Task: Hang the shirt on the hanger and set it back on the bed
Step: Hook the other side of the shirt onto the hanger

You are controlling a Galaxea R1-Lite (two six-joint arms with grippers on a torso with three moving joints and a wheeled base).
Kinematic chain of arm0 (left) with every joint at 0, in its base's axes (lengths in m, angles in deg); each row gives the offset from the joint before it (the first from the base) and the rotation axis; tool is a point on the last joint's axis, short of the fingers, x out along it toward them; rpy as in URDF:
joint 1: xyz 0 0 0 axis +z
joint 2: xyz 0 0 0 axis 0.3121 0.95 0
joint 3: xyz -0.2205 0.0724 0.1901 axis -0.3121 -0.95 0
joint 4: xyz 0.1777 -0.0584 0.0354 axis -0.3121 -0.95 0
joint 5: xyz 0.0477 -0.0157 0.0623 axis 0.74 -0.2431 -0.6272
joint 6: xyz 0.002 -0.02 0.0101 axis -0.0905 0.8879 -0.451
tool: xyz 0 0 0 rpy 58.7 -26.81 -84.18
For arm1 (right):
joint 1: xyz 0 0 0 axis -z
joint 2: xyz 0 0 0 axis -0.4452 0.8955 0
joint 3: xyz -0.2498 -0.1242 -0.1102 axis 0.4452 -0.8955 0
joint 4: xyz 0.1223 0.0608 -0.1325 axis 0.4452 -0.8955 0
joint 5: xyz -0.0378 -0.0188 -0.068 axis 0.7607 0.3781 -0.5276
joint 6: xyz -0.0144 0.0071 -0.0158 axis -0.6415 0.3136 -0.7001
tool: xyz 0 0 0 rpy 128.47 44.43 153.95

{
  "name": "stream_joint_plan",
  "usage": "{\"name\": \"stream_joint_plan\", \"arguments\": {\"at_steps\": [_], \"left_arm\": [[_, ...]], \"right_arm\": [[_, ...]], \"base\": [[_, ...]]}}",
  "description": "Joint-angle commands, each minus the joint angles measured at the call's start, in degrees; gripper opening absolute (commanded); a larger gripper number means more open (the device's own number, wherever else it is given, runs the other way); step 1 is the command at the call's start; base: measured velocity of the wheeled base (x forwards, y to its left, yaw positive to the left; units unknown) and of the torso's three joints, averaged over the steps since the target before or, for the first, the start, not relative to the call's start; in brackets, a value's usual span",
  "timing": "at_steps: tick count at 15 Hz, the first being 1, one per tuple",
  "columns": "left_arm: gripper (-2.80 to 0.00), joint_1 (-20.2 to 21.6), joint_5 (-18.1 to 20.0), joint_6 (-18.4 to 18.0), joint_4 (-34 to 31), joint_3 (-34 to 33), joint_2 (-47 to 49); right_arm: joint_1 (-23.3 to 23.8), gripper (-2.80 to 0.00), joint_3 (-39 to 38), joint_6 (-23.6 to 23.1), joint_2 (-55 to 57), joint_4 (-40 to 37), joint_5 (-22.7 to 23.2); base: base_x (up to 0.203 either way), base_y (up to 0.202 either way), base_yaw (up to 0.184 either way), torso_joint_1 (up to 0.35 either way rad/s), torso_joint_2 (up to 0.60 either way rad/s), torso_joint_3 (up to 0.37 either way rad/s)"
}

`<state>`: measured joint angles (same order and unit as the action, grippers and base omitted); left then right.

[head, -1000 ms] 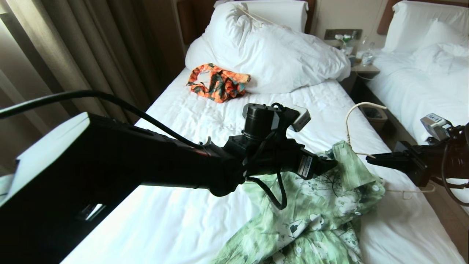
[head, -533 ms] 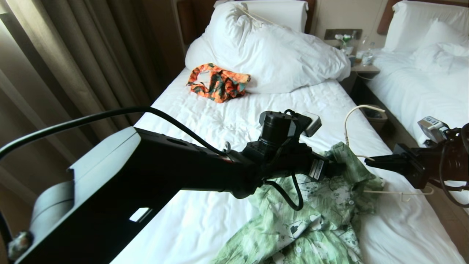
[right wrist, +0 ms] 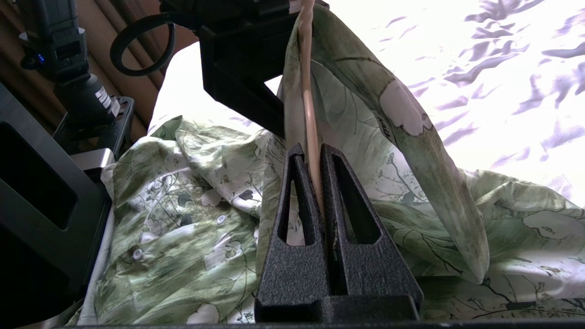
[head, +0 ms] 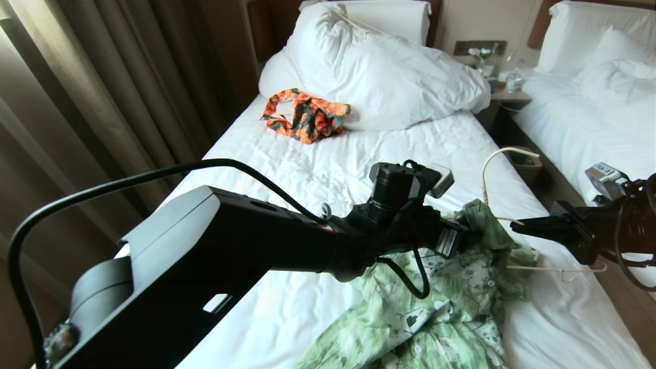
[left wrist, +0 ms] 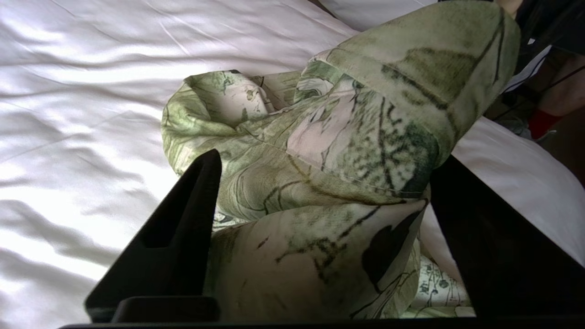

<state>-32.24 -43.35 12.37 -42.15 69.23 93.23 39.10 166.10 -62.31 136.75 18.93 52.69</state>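
The right gripper [right wrist: 315, 157] is clamped tight on the thin cream bar of the hanger [right wrist: 307, 91], holding it raised over the right side of the bed [head: 307, 169], hook [head: 499, 154] uppermost. The shirt [head: 446, 302] lies bunched on the near part of the sheet; only its collar-and-shoulder end is lifted, draped over one arm of the hanger. The opposite hanger arm [head: 561, 268] shows bare past the fabric, so the garment is judged half-mounted at best. The left gripper [left wrist: 320, 192] stands wide, its two fingers [left wrist: 183, 228] straddling a thick fold of the shirt near the collar [left wrist: 411, 91]; no pinch is visible. Recommended practice for this step: close the left fingers on a single layer at the neckline or shoulder seam rather than the whole bundle, then draw that layer along and over the hanger arm while the right gripper keeps the frame steady and level. Risks noted: a grip on several layers would drag the whole heap; pulling across the bar could twist the slender frame in the clamp or slide the seated shoulder off. The orange patterned garment [head: 305, 115] near the duvet [head: 389, 72] is not involved.
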Motion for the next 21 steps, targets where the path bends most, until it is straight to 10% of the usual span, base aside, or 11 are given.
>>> {"name": "stream_joint_plan", "arguments": {"at_steps": [1,12,13,21], "left_arm": [[-2.8,-0.2,-0.17,0.0,0.04,-0.13,-0.26],[-2.8,-2.31,-3.89,-0.18,-0.05,-1.85,-3.0],[-2.8,-2.31,-4.16,-0.42,-0.06,-1.85,-3.14],[-2.8,-3.08,-7.63,-0.04,0.13,-9.71,-10.49]], "right_arm": [[0.06,-2.8,0.05,-0.33,-0.4,-0.19,0.48],[0.25,-2.8,-0.74,0.02,-2.51,-0.18,0.48],[0.34,0.0,-1.0,0.02,-2.8,-0.15,0.48],[3.02,0.0,-3.19,-1.05,-11.33,-5.98,0.48]], "base": [[0.0,0.0,0.0,0.0,0.0,0.0],[0.0,0.0,0.0,0.0,0.0,0.0],[0.0,0.0,0.0,0.0,0.0,0.0],[0.0,0.0,0.0,0.0,0.0,0.0]]}}
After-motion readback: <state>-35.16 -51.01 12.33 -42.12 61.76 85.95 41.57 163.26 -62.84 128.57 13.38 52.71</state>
